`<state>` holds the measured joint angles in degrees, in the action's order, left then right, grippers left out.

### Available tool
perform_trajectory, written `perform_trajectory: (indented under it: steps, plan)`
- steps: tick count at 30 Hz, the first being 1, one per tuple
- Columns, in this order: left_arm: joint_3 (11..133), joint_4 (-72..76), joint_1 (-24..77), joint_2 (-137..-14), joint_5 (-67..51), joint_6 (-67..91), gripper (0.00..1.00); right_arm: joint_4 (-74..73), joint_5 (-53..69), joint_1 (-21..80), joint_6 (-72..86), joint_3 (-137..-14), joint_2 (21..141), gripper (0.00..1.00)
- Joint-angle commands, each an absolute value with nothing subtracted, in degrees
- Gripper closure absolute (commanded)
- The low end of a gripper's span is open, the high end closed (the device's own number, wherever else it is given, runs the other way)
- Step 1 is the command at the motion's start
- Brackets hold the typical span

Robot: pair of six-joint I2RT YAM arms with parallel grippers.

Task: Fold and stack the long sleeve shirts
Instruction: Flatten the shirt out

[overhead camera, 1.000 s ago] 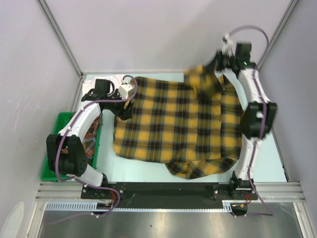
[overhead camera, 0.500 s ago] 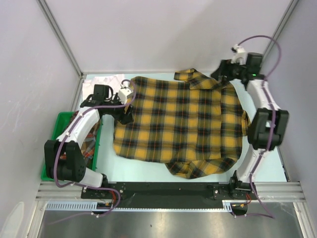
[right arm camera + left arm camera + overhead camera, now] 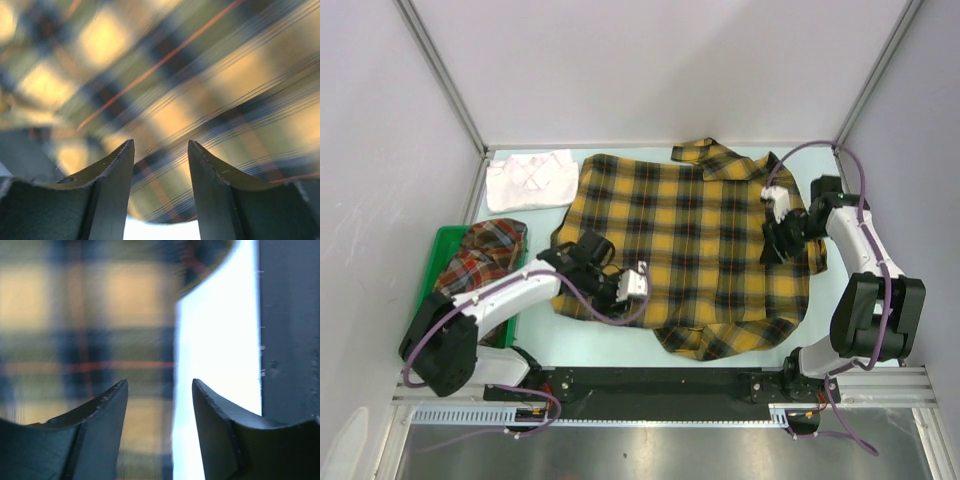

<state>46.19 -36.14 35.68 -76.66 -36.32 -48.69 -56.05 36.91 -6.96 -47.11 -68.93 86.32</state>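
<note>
Folding stage, barely begun: yellow-and-black plaid collared cloth shirt (image 3: 690,240) lies spread flat, unfolded, across the middle of the pale worktop (image 3: 610,335). Left fingers (image 3: 95,425) parted and empty over its near-left hem. Right fingers (image 3: 105,185) parted and empty over its right side. Folded plain white shirt (image 3: 528,180) at far-left corner. Red-orange plaid shirt (image 3: 480,250) in green plastic bin (image 3: 440,242) at left edge. Next move probably calls for pinching both side edges and carrying them inward.

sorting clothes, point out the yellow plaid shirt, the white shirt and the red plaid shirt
yellow-and-black plaid cloth shirt (image 3: 690,240), top external view, middle of body
folded white cloth shirt (image 3: 528,180), top external view, centre of fold
red-orange plaid cloth shirt (image 3: 485,250), top external view, bunched upper part
</note>
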Motion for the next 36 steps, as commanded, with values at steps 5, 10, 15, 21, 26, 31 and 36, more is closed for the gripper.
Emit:
perform_trajectory:
  steps: [5, 10, 15, 21, 26, 31, 36]
  plan:
    - [42.63, -24.44, 56.76, -76.72, -36.22, -49.75, 0.38, -56.87, 34.54, -4.40, -48.61, -61.53, 84.37, 0.52]
    - [43.15, -17.42, 61.78, -82.16, -32.26, -47.82, 0.32, -50.12, 35.86, -3.52, -41.76, -61.08, 87.10, 0.53]
    - [44.38, -14.07, 64.86, -87.62, -27.17, -47.81, 0.28, -44.84, 36.91, -1.85, -37.36, -62.49, 90.34, 0.54]
    - [46.49, -10.19, 65.39, -93.95, -22.15, -45.88, 0.37, -37.55, 33.24, -1.23, -34.28, -62.58, 93.86, 0.58]
    - [50.87, -17.81, 65.65, -93.79, -25.39, -45.09, 0.90, -33.40, 29.89, -1.49, -30.07, -63.63, 97.38, 0.62]
    - [62.36, -31.98, 65.66, -86.41, -41.87, -45.62, 1.00, -31.82, 28.22, -1.85, -28.57, -67.14, 101.68, 0.66]
    - [75.12, -39.02, 63.20, -88.49, -53.14, -42.91, 1.00, -31.46, 27.25, -2.11, -26.63, -71.10, 106.25, 0.69]
